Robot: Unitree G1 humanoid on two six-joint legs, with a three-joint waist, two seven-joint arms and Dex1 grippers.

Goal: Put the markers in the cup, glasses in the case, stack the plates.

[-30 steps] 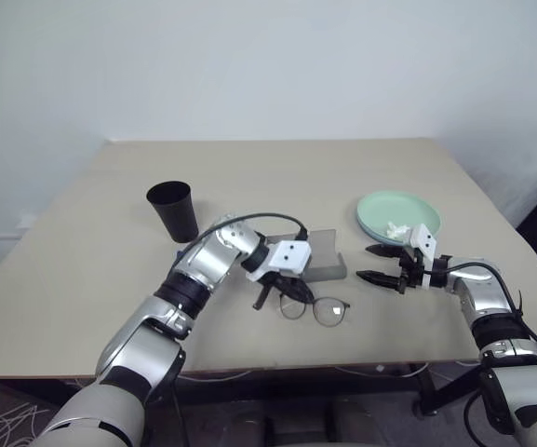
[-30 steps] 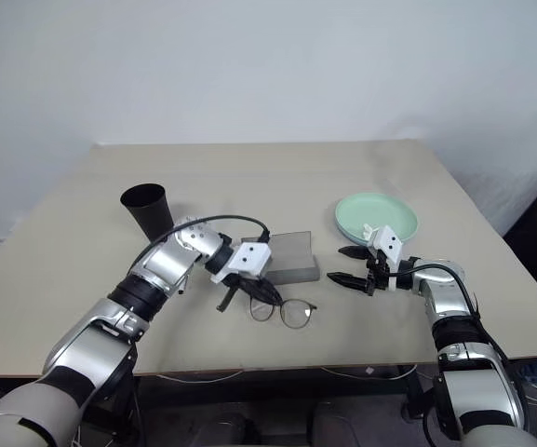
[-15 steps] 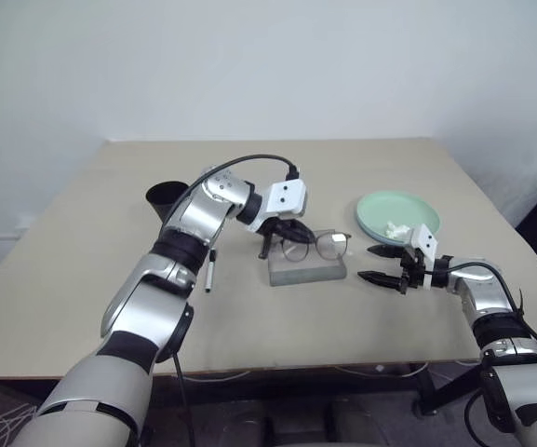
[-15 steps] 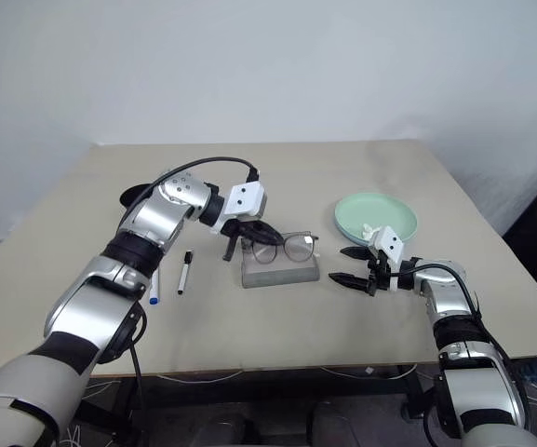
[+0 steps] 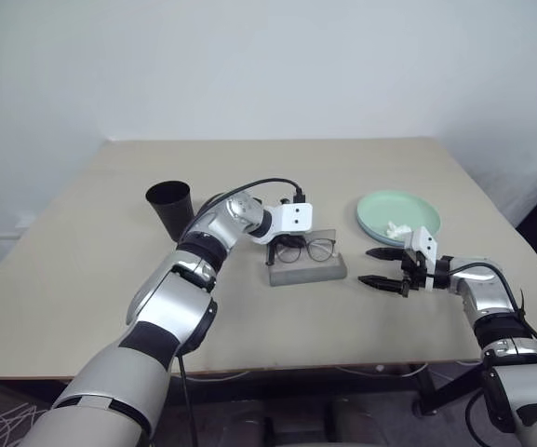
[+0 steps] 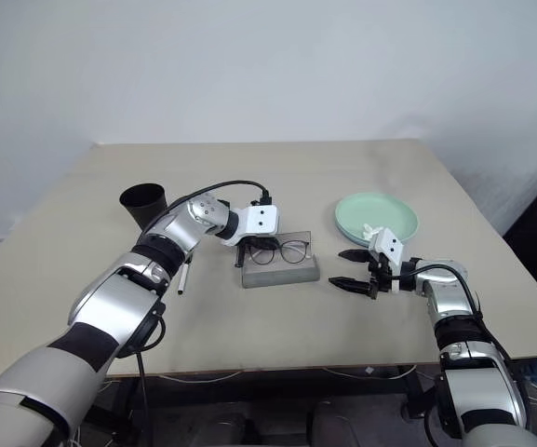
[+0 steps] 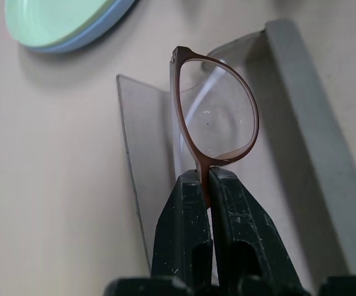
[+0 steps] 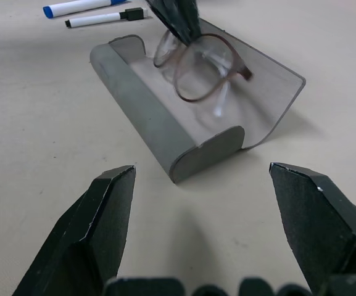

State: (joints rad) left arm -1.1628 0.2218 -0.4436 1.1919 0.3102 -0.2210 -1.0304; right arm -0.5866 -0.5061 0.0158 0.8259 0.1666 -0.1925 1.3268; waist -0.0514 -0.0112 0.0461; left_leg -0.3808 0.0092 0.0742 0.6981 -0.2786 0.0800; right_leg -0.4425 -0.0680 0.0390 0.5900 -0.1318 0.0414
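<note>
Plates (image 5: 394, 212): stacking appears complete, the mint green one sitting on the light blue one at the right side of the counter (image 5: 342, 168), with a small white crumpled scrap (image 5: 397, 227) lying in the top plate. Glasses (image 5: 305, 250): in hand. The left pincer (image 7: 203, 179) is closed tight on the frame at the bridge, holding the glasses upright inside the open grey case (image 5: 307, 266), lenses against the raised lid; from the wrist views I cannot tell whether the frame already rests on the case floor. The case lid stands open, so release and closing, if required, remain outstanding. Markers: not done. Two lie on the counter beyond the case as seen from the right wrist, one with a blue cap (image 8: 82, 7) and one with a black end (image 8: 103, 17), side by side and close to the cup (image 5: 173, 210). The black cup stands upright near the left arm; its contents cannot be judged from these angles. The right pincer (image 5: 382, 265) hangs partly spread and empty, just beside the case and near the plates.
</note>
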